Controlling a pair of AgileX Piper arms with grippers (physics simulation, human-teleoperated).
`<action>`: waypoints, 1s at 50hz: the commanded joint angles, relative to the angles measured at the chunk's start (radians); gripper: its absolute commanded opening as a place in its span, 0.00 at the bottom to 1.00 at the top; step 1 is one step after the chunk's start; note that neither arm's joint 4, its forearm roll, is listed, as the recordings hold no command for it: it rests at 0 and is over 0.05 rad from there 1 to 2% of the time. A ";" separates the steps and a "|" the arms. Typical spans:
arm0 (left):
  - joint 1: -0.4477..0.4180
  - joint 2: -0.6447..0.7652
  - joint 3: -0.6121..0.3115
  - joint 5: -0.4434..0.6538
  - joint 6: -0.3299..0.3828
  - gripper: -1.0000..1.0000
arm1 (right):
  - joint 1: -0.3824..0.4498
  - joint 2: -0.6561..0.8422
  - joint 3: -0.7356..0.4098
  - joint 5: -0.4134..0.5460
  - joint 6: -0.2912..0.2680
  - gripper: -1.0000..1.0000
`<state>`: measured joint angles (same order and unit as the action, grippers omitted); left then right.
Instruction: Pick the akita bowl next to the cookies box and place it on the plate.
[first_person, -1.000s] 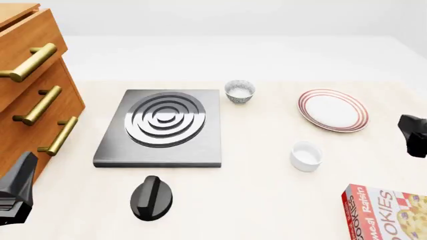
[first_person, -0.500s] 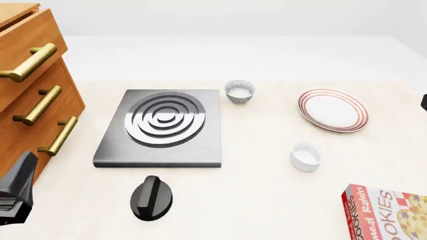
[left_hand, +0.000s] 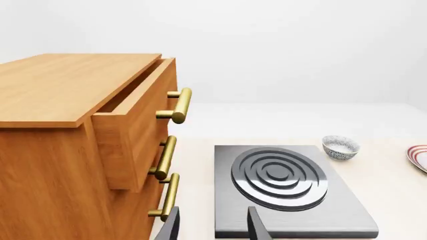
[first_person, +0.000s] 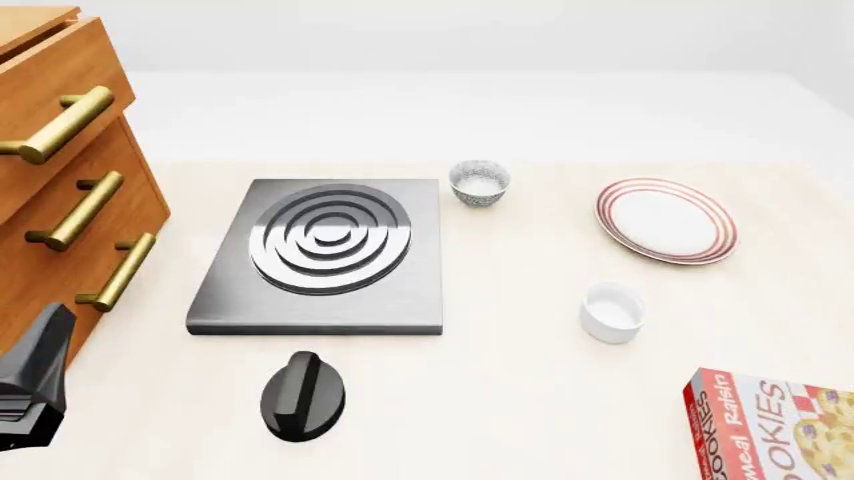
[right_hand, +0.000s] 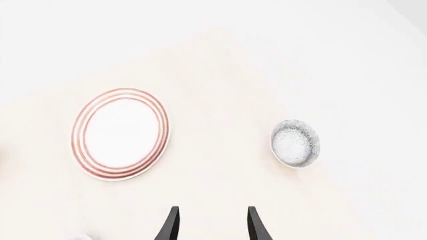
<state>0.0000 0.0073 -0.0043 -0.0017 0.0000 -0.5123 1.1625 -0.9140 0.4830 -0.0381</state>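
One akita bowl (right_hand: 295, 142), white inside with a grey speckled outside, shows in the right wrist view, beside the red-ringed plate (right_hand: 120, 134) and apart from it. My right gripper (right_hand: 212, 214) hangs open and empty above the table, short of both. It is out of the front view. The cookies box (first_person: 774, 425) lies at the front right, cut by the frame edge. The plate (first_person: 666, 220) sits at the right. A look-alike bowl (first_person: 479, 183) stands by the stove's far right corner. My left gripper (first_person: 34, 385) is open and empty at the front left, beside the cabinet.
A grey stove plate (first_person: 324, 255) with concentric rings fills the middle left, with a black knob (first_person: 304, 395) in front of it. A wooden cabinet (first_person: 67, 170) with brass handles and a part-open top drawer stands at the left. A plain white cup (first_person: 613, 312) sits in front of the plate.
The right gripper, at the front view's right edge a second ago, has risen and slid out of that view. The left arm and all objects have stayed put.
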 joint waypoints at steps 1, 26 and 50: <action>0.000 0.000 0.000 0.000 0.000 1.00 | -0.088 0.151 -0.124 0.010 -0.005 1.00; 0.000 0.000 0.000 0.000 0.000 1.00 | -0.219 0.429 -0.513 0.171 -0.051 1.00; 0.000 0.000 0.000 0.000 0.000 1.00 | -0.323 0.540 -0.648 0.201 -0.009 1.00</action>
<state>0.0000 0.0073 -0.0043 -0.0017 0.0000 -0.7909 1.6568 -1.5106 0.6749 -0.0572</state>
